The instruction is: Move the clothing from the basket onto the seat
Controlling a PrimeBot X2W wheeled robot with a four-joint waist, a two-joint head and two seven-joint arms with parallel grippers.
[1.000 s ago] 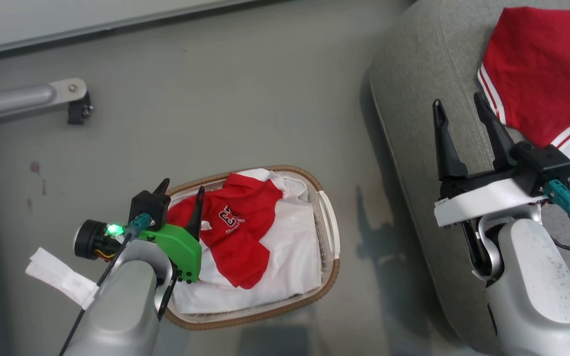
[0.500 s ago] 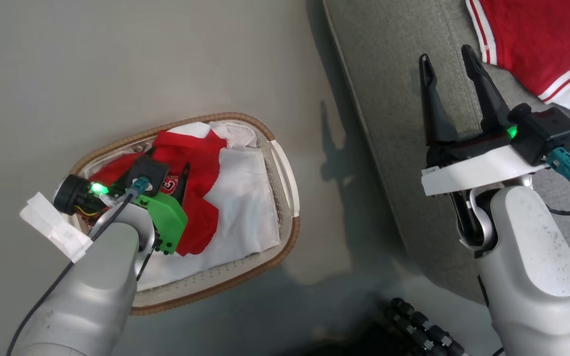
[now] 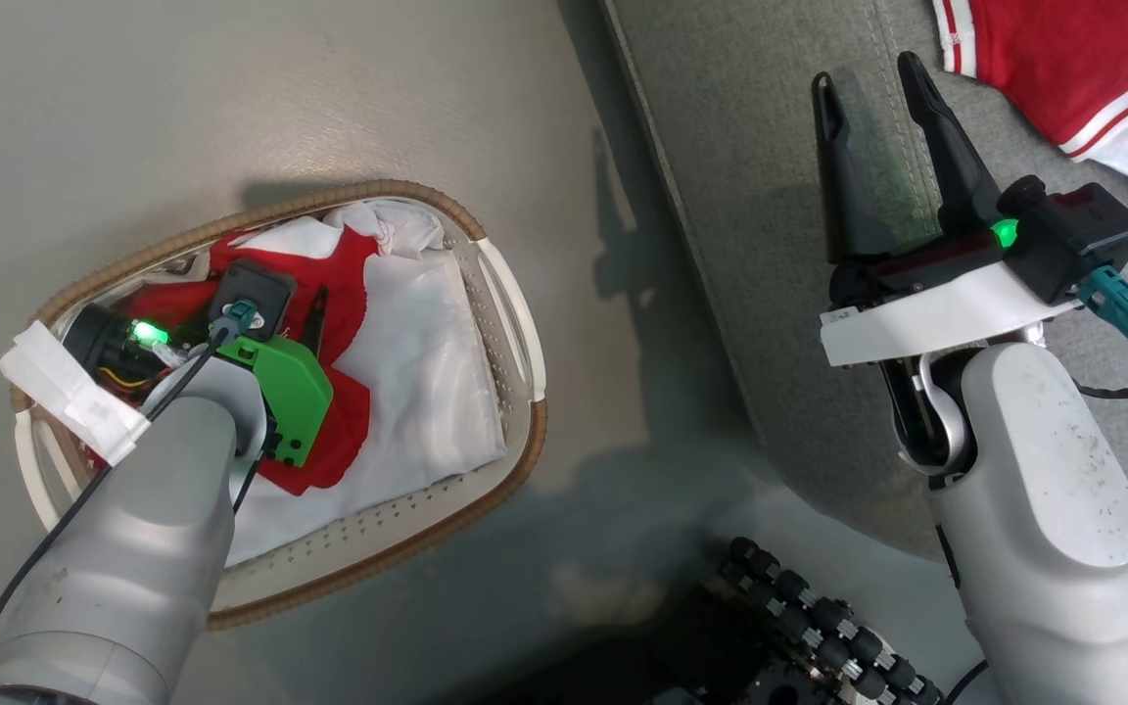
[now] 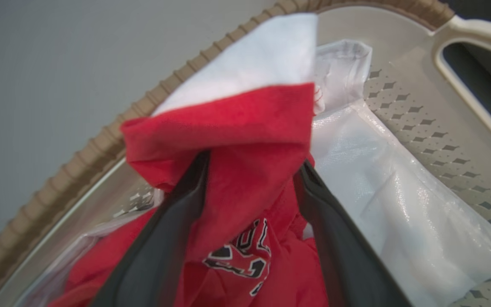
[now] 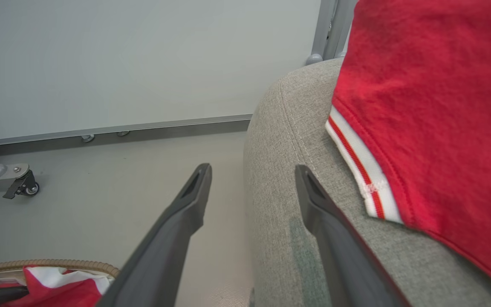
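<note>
One red garment [image 3: 349,279] lies crumpled in the basket [image 4: 420,128], on top of the white cloth liner [image 3: 427,372], with its dark-and-white lettering patch [image 4: 241,256] facing up. The left gripper [image 4: 252,162] is down inside the basket with its fingers spread. They stand on either side of a raised fold of that garment, not yet pressed together on it. The basket stands on the grey floor [image 3: 231,98], to the left of the seat [image 3: 770,196]. The second red garment [image 3: 1044,59], edged in white stripes, lies on the far right of the seat. The right gripper [image 3: 866,70] hangs over the seat's left part, fingers spread and holding nothing, near that garment but apart from it.
</note>
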